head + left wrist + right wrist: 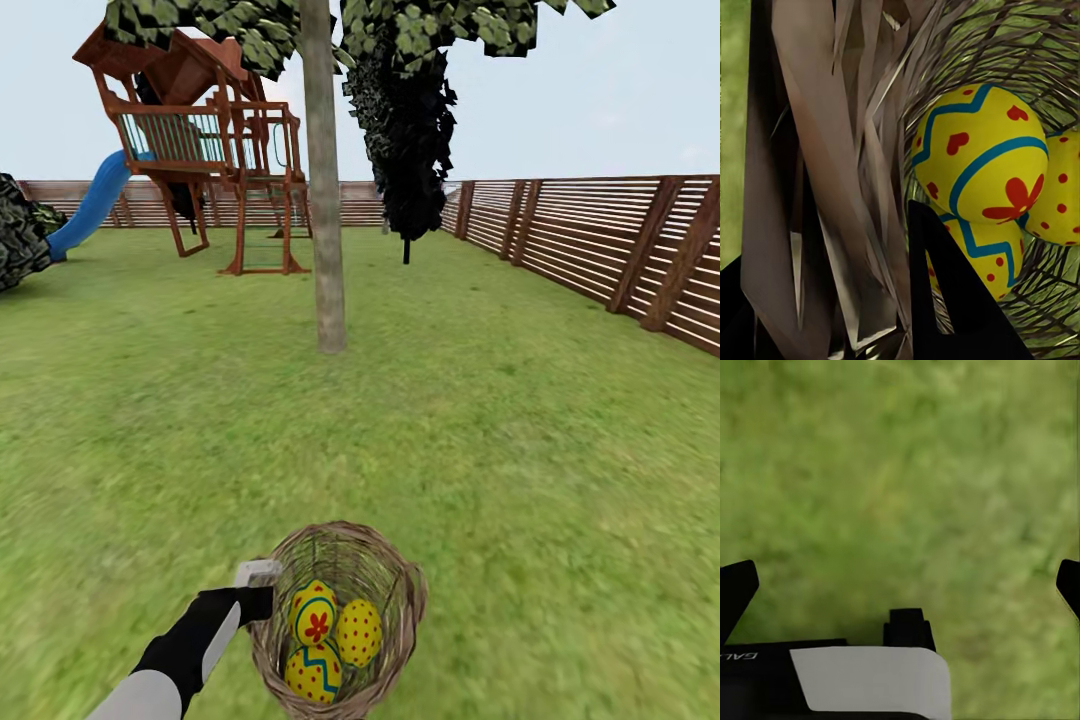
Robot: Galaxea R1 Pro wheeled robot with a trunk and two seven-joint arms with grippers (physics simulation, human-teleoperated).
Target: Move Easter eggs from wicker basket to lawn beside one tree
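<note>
Fenced garden lawn [520, 450] stretches to a tree [325, 200] far beyond the left claw [262, 590], which clamps the wicker basket [400, 600] rim; three Easter eggs [330, 630] sit inside beside it. Right claw [900, 585] spread wide over grass.

Yellow Easter eggs [330, 632] with red dots, flowers, blue zigzags; brown wicker basket [400, 580]; mottled green lawn [520, 430]

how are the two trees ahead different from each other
The near tree has a thick, pale grey-brown trunk; the dark tree behind it has a very thin dark stem. The near tree's leaves sit high at the top of the head view, while the dark tree's foliage hangs low in a narrow column. The near tree stands closer to the basket; the dark tree is nearer the fence. Both stand upright on the lawn.
</note>
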